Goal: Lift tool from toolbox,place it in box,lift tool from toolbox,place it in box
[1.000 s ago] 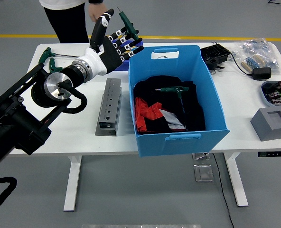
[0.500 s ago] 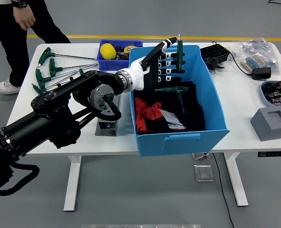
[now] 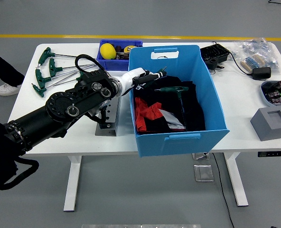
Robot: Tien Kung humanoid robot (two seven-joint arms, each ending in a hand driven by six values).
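My left hand (image 3: 149, 76) reaches over the left wall of the big blue box (image 3: 183, 140) and sits low inside it. Its fingers are curled on a green-handled T-wrench (image 3: 162, 71), of which only a green tip shows past the fingers. Another green T-wrench (image 3: 175, 89) lies in the box on black and red cloth (image 3: 147, 111). Several more green T-wrenches (image 3: 50, 71) lie fanned out on the table's far left. My right hand is out of view.
A small blue bin (image 3: 113, 50) with a yellow object stands left of the box, by its back left corner. A grey drilled metal block (image 3: 107, 121) lies under my forearm. On the right are a black case (image 3: 214, 54), a parts bag (image 3: 254, 52), a bowl (image 3: 276, 91) and a grey foam block (image 3: 272, 123). A person's shoe (image 3: 6, 88) shows at left.
My left hand has swung right from above the small blue bin over the box, then dropped into it with the wrench. The person has walked off to the left.
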